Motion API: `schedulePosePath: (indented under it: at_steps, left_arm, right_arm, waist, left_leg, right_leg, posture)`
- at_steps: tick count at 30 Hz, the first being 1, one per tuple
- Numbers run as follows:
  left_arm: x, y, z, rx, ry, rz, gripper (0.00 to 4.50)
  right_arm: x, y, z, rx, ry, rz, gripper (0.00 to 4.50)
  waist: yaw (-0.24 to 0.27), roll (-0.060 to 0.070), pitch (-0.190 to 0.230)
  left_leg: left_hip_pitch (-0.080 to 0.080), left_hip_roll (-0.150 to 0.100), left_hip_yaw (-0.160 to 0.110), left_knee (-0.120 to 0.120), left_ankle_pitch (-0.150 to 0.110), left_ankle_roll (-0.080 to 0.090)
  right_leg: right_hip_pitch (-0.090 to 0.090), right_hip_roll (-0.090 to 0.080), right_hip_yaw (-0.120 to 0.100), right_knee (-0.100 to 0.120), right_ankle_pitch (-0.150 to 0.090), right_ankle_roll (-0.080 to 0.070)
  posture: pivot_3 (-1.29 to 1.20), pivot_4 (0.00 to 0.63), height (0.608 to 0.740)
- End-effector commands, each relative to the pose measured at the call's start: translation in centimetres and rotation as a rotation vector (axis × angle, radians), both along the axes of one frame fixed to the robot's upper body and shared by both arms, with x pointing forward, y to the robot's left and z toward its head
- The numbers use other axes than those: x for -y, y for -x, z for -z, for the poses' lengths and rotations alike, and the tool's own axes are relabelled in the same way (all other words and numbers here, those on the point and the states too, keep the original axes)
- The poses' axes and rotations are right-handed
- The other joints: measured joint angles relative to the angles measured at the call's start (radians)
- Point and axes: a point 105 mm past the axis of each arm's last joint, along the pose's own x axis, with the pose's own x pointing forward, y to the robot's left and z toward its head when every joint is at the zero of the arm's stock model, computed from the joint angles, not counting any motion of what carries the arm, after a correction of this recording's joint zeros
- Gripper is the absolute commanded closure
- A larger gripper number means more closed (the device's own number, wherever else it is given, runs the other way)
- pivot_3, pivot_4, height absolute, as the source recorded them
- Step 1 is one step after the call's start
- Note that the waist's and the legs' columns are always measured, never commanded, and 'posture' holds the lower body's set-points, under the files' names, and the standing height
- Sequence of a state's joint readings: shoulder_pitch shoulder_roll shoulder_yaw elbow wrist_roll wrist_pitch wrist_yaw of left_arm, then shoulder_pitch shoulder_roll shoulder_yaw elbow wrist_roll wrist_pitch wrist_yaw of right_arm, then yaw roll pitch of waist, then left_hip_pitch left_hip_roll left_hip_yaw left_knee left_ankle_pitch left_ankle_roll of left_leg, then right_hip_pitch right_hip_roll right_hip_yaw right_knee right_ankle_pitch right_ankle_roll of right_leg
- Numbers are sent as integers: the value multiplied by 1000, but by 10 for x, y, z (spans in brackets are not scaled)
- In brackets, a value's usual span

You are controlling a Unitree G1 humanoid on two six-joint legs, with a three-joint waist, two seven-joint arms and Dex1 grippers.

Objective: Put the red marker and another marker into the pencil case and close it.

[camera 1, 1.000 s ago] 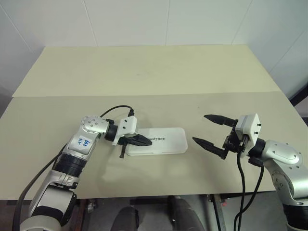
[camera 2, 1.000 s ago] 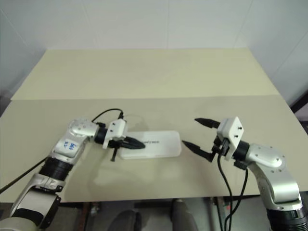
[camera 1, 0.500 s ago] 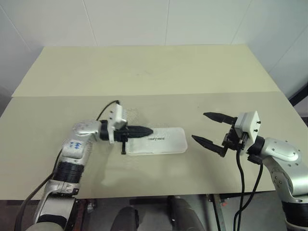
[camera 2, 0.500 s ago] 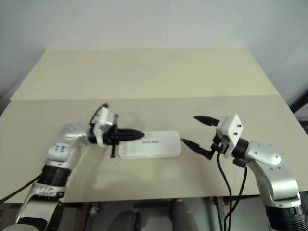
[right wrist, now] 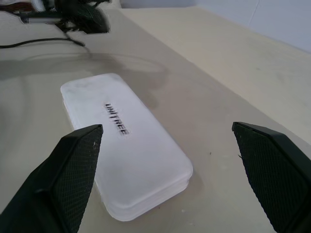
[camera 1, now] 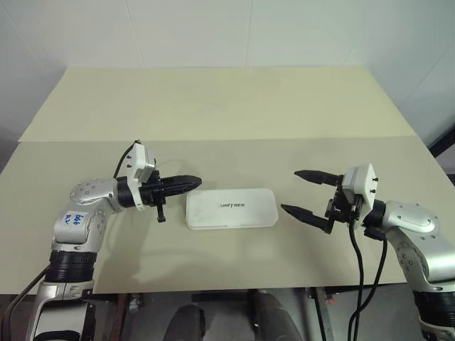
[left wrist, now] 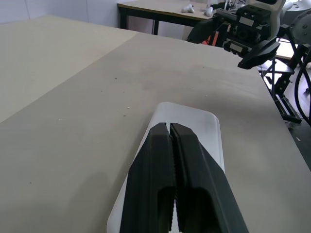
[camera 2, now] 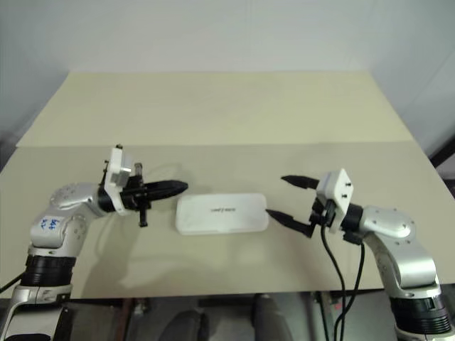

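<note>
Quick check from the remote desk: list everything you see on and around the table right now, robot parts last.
pencil case: one, white, lid shut with UNITREE print up, flat on the near table section between the two tools.
table: one, beige, two sections meeting at a seam across the middle.
left tool: one, black fingers, shut and holding nothing, level beside the case's left end, apart from it.
right tool: one, black fingers, open wide, holding nothing, level off the case's right end, apart from it.
</note>
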State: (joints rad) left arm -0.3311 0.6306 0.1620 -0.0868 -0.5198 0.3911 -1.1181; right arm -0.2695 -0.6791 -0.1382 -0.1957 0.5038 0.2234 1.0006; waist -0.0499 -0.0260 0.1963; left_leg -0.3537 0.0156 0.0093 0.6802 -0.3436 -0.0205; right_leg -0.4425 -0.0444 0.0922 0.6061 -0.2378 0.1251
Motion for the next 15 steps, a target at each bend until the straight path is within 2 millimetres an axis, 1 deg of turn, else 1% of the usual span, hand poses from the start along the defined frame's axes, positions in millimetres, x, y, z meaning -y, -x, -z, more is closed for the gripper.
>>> schedulePosePath:
  at_steps: [1, 4, 10, 13, 15]
  left_arm:
    - [-17, 11, -12, 75, 9, -87, 3197]
    - [-19, 11, -11, 100, 17, -139, 2178]
    - [-18, 11, -11, 108, 29, -179, 89]
    - [-17, 12, -11, 108, 38, -182, 35]
    - [-14, 13, -12, 109, 44, -179, 35]
  right_arm:
    - [13, -5, -18, 83, 2, 34, 0]
    - [14, -7, -18, 85, 5, 42, 0]
    - [16, -10, -19, 92, 9, 53, 0]
    - [16, -10, -19, 97, 10, 57, 0]
    - [20, -11, -20, 103, 15, 65, 0]
  waist:
    - [-4, 0, 0]
    - [4, 0, 0]
    - [17, -1, 0]
    - [18, -1, 0]
    - [18, -1, 0]
  left_leg:
    - [1, 0, 0, 0, 0, 0]
    - [-1, 0, 1, 0, 0, 0]
    - [-1, -1, 2, 1, 0, -1]
    - [-1, -1, 2, 1, 0, -1]
    - [-1, -1, 2, 1, 0, 0]
  right_leg:
    - [0, 0, 0, 0, 0, 0]
    - [0, 0, -4, -3, -1, -1]
    - [0, 0, -4, -3, -1, -1]
    - [0, 0, -4, -4, -1, -1]
    - [0, 0, -4, -4, -1, -1]
  posture:
    - [0, 150, 740]
    - [0, 150, 740]
    - [0, 150, 740]
    - [0, 150, 740]
    - [0, 150, 740]
